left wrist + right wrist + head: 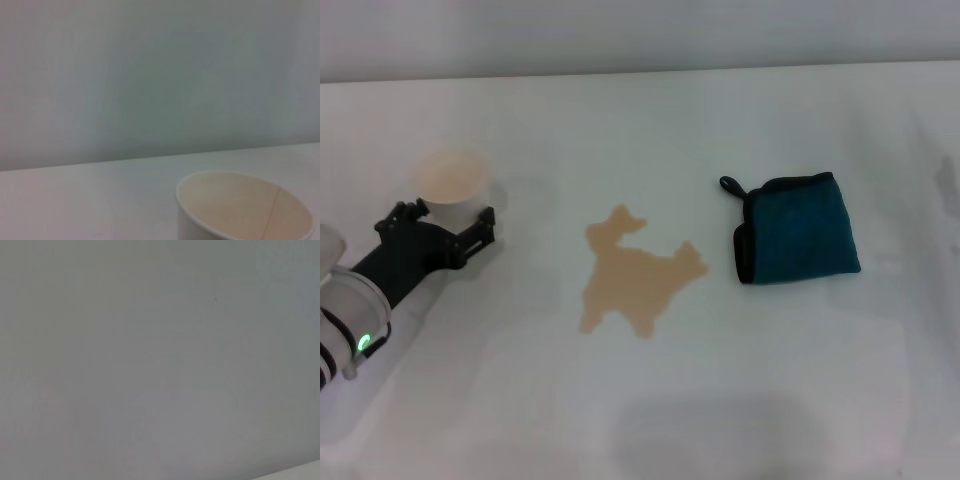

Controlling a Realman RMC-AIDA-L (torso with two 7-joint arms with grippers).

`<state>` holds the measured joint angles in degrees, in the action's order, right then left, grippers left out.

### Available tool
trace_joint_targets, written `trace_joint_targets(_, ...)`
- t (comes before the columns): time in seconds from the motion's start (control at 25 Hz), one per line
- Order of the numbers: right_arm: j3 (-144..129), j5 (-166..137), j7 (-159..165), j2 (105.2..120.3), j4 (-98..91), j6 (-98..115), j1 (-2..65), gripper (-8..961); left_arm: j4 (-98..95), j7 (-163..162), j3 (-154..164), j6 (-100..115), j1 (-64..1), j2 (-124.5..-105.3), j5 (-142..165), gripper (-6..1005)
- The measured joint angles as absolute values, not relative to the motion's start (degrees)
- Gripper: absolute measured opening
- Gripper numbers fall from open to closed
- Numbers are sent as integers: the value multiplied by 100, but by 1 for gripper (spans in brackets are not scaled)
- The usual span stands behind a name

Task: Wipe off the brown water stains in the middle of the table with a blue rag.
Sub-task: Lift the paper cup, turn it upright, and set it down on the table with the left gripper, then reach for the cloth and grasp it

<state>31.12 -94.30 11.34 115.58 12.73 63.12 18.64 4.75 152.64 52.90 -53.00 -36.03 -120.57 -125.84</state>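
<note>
Stain [635, 272]: tan patch, table [770, 400] centre.
Rag [798, 241]: right of stain, apart.
Cup [453, 175]: far left.
Left gripper [448, 224]: fingers apart, beside cup.

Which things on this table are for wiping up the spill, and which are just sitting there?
For the job: blue rag, brown water stains, table.

Just there: cream cup, with the left gripper right next to it.

1 cream paper cup [452, 175] stands upright, open and empty, near a pale wall [150, 75].
</note>
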Motion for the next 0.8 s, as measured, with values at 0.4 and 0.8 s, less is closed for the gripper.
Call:
trace_joint_targets(0.4,3083,-9430,1134,11557,1266,6311,1863,825,704,15258,5197,-6066,-3202,-12049,-12604,893)
trace_joint_targets(0.8,3083,-9435,1134,11558,1271,6222,1863,824,881,15256,5115,-6706,-2806,-12034,-12574,893)
